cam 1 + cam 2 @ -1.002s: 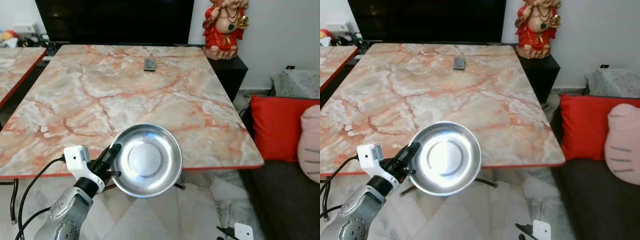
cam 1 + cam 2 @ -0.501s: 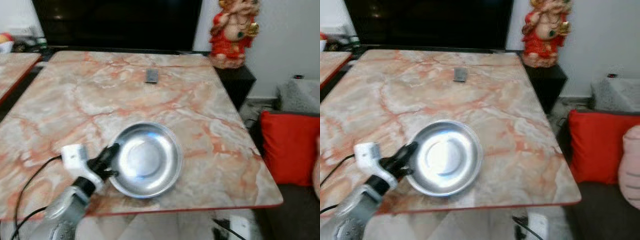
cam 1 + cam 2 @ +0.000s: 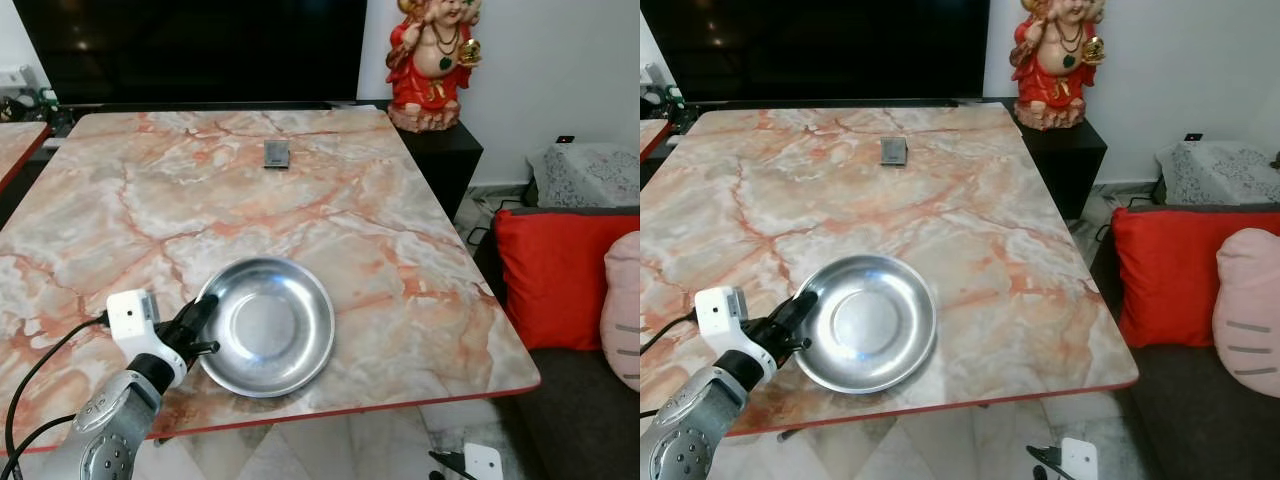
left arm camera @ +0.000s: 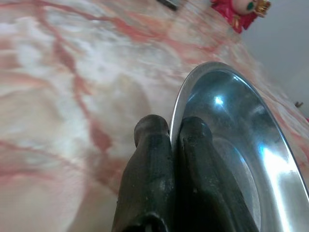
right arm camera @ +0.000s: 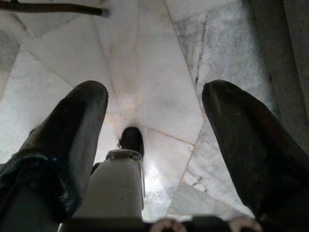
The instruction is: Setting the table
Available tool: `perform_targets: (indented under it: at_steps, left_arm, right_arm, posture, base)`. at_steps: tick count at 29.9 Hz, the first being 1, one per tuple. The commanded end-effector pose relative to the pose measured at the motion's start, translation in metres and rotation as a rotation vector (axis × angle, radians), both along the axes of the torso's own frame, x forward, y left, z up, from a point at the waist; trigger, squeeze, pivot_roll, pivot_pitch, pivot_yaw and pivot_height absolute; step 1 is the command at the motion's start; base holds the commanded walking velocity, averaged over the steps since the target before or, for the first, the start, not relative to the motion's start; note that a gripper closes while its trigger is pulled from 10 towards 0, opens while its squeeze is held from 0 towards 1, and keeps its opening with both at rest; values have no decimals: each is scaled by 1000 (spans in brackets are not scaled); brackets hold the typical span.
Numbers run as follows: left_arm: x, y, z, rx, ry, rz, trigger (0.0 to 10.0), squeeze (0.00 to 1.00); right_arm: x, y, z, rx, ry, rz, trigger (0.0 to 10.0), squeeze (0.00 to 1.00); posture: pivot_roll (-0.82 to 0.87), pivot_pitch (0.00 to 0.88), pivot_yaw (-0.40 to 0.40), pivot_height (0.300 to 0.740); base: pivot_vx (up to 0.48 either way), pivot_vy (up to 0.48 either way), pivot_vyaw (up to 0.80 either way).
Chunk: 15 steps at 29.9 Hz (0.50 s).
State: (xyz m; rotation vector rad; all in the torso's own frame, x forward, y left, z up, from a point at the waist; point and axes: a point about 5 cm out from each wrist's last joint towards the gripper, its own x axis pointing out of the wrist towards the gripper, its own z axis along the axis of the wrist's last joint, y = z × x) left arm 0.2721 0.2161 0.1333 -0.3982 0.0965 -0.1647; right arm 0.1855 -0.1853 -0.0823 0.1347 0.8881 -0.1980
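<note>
Over the table's (image 3: pixel 400 250) near edge, a shiny round steel bowl (image 3: pixel 268 325).

**Even indoor light, sharp head views, soft wrist close-ups**

Both eye views are bright and crisp, with diffuse light and faint shadows on the marble desk (image 3: pixel 300 190). The steel bowl (image 3: pixel 266 325) carries a soft sheen. In the left wrist view, the fingers (image 4: pixel 193 164) are near and blurred, glare spots sit on the bowl beside them, and the desk beyond is out of focus. The right wrist view is dimmer, its fingers (image 5: pixel 67 135) dark above the pale floor (image 5: pixel 159 63).
</note>
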Motion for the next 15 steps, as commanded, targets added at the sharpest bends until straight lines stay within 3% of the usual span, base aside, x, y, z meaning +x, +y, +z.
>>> perform_targets:
  at_steps: [1,15]
  left_arm:
    - [0,4,-3,-16,32,14,10000,0]
    - [-16,11,-16,13,126,-26,10000,0]
  right_arm:
    - [-4,-1,-2,0,21,0,10000,0]
    - [-5,3,-3,2,37,21,10000,0]
  posture:
    - [117,109,-40,740]
    - [126,108,-47,740]
  base:
    - [0,0,0]
    - [0,0,0]
